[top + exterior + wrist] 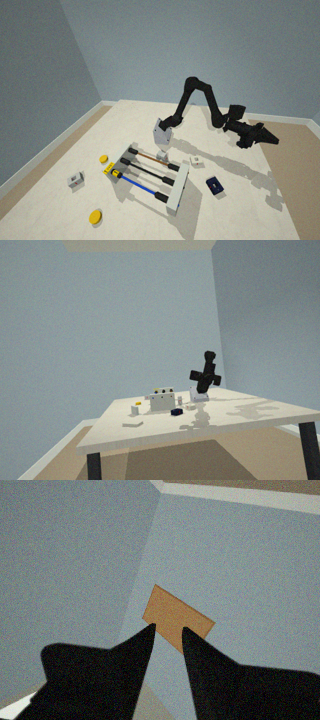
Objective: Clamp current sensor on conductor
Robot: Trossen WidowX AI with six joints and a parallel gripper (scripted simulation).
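My gripper is held out above the table's right side in the top view, away from the sensors. Its fingertips stand a little apart with nothing between them. A small grey sensor stands upright beside the rack's brown conductor; its jaw is too small to read. The rack carries brown, black and blue conductors. A yellow LOAD marker, numbered 1, sits at the far-left end by the blue conductor, which has a yellow 1 sleeve.
A white sensor and a navy sensor lie right of the rack. A grey sensor and yellow discs are left of it. A grey sloped box stands behind; a block and slab show.
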